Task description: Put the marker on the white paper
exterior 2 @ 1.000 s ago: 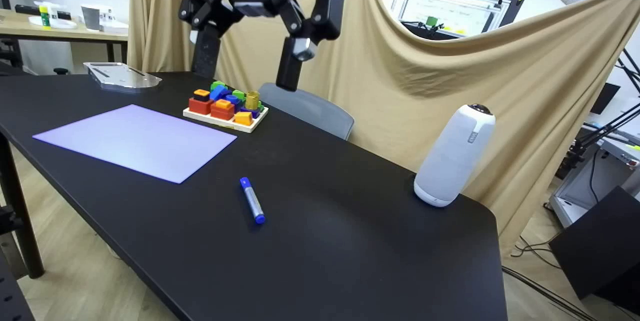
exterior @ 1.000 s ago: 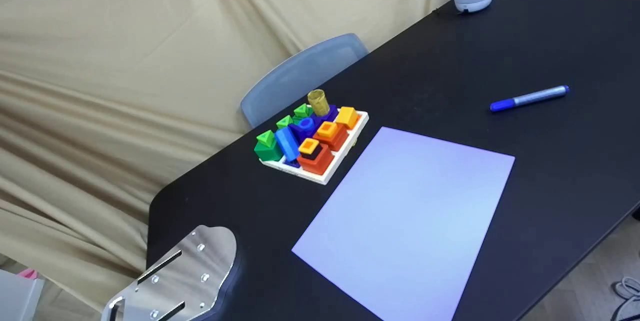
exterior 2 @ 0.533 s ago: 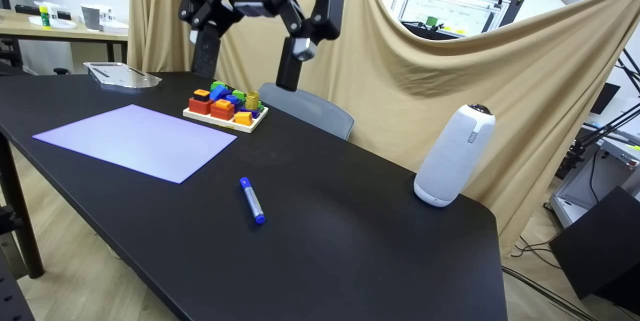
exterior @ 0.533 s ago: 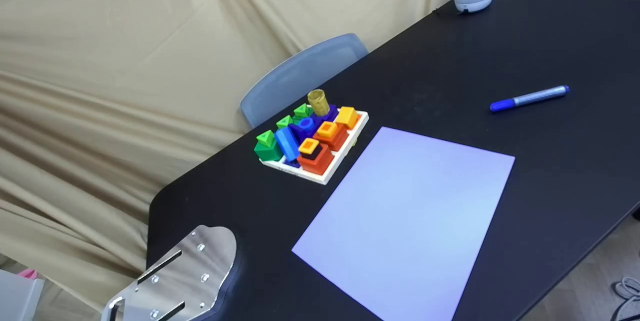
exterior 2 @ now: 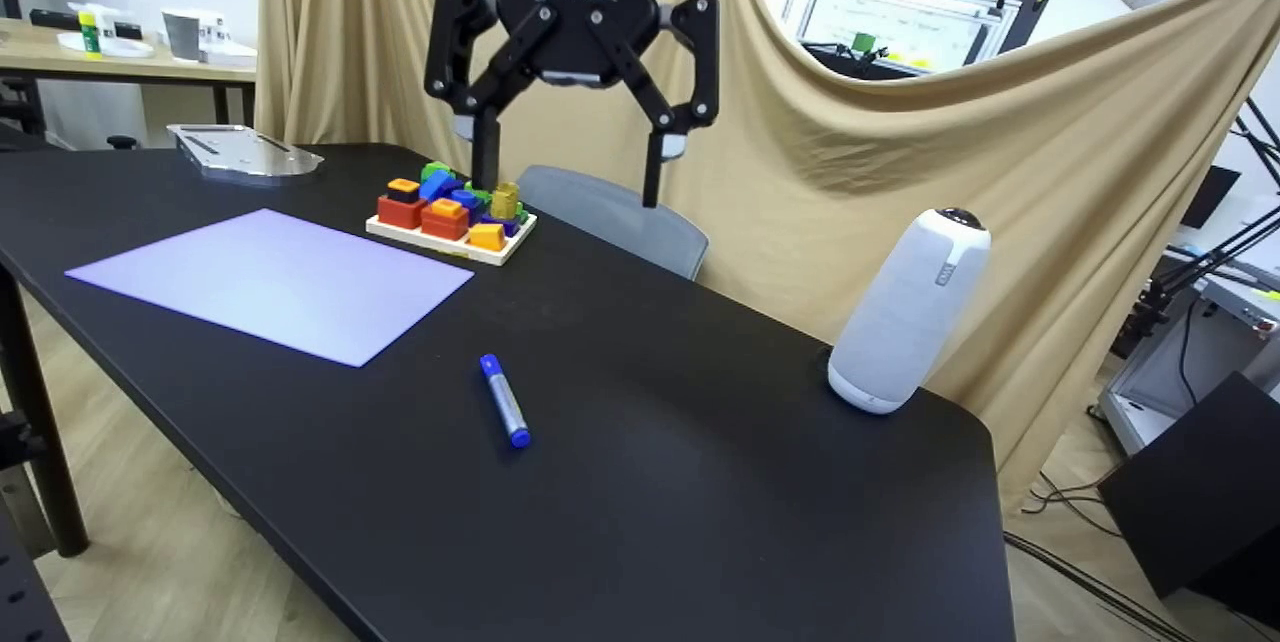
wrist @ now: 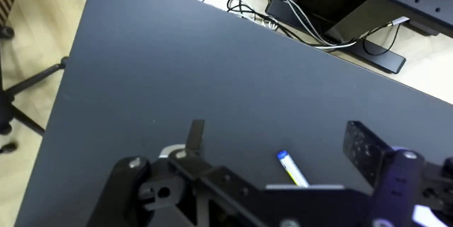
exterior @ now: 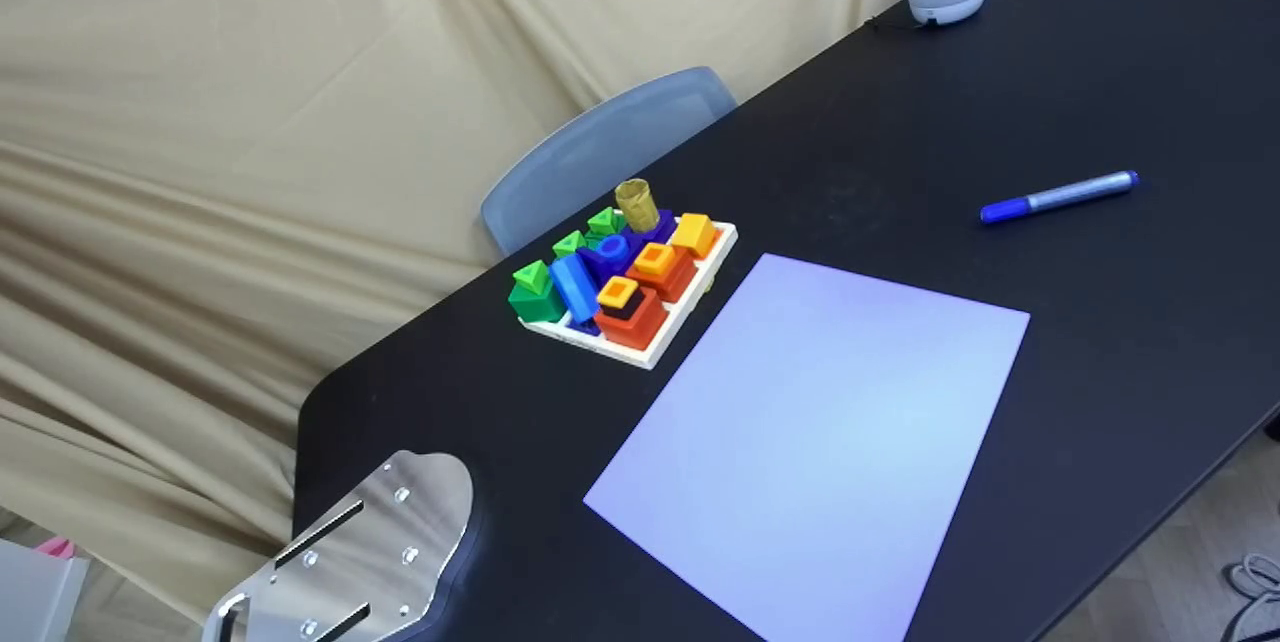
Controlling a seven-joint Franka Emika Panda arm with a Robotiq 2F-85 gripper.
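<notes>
Crucially, the slim, round, silver-grey marker with blue ends (exterior 2: 506,402) lies below the black two-fingered Robotiq gripper (exterior 2: 568,180), and the next move turns on that drop and on the marker's slant. The gripper's fingers (exterior 2: 485,152) are spread wide, with nothing held between them. In the wrist view the marker shows roughly midway between the two fingertips from side to side, but lower down, its lower part hidden behind the gripper's body. Its long axis runs obliquely to the line along which the fingers would close, across it more than along it. My judgement is that a descent and a modest turn of the wrist would bring the fingers square across the barrel.

The marker rests flat on the smooth black tabletop (exterior: 1150,322), near the rectangular, lilac-tinted sheet of white paper (exterior: 830,442) but not touching it. In both exterior views a longish blue cap (exterior: 1005,211) sits at the end closer to the sheet, with a short blue plug (exterior: 1131,180) opposite. The wrist view turns the barrel whiter and adds a yellow streak. A smooth barrel like that may well roll if one finger nudges it first.
</notes>
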